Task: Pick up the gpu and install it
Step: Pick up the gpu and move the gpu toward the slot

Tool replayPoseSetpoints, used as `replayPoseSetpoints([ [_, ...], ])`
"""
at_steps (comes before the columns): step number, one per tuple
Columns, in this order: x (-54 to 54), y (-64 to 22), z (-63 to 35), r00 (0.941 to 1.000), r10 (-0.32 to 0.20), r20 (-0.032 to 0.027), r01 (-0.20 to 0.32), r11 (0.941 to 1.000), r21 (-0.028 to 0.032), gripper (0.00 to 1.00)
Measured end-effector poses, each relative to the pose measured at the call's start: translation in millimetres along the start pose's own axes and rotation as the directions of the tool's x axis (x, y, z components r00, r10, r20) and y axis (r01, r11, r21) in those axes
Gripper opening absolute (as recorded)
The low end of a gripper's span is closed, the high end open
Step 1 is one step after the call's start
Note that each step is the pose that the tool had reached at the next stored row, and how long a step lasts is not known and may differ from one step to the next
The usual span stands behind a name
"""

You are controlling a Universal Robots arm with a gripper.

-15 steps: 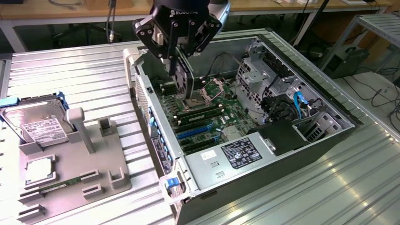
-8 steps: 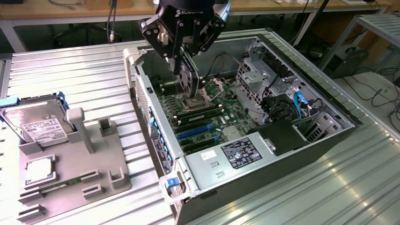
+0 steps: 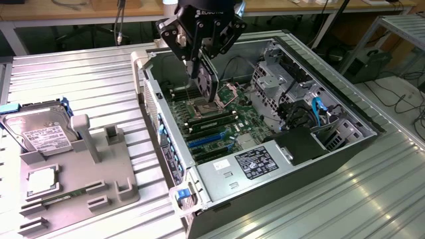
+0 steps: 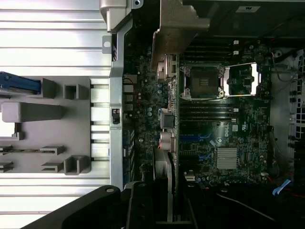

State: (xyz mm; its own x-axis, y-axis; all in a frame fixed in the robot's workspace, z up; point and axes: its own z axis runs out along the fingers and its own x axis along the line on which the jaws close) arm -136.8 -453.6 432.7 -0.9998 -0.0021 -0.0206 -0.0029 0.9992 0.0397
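Observation:
The gpu [image 3: 205, 83] hangs on edge over the open computer case [image 3: 345, 144], above the motherboard [image 3: 226, 122] near the CPU socket [image 3: 202, 105]. My gripper [image 3: 201, 59] is shut on the card's upper edge. In the wrist view the gpu [image 4: 169, 138] appears edge-on, with connectors along it and its silvery end bracket [image 4: 177, 21] at the far end, by the case's far wall. The gripper [image 4: 164, 207] clamps it from both sides. The blue expansion slots [image 3: 202, 142] [image 4: 194, 138] lie on the board below, apart from the card.
A grey fixture plate [image 3: 76, 172] at the exterior view's left holds a silver hard drive [image 3: 40, 130], a CPU chip [image 3: 41, 181] and a green memory stick [image 3: 66, 194]. The power supply [image 3: 256, 162], drive cage [image 3: 279, 74] and cables [image 3: 319, 112] crowd the case.

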Motion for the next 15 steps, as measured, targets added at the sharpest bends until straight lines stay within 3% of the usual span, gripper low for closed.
replayPoseSetpoints([
  [15,-24.6,-0.1,0.5,1.0,0.0,0.0,0.0,1.0,0.0001,0.28],
])
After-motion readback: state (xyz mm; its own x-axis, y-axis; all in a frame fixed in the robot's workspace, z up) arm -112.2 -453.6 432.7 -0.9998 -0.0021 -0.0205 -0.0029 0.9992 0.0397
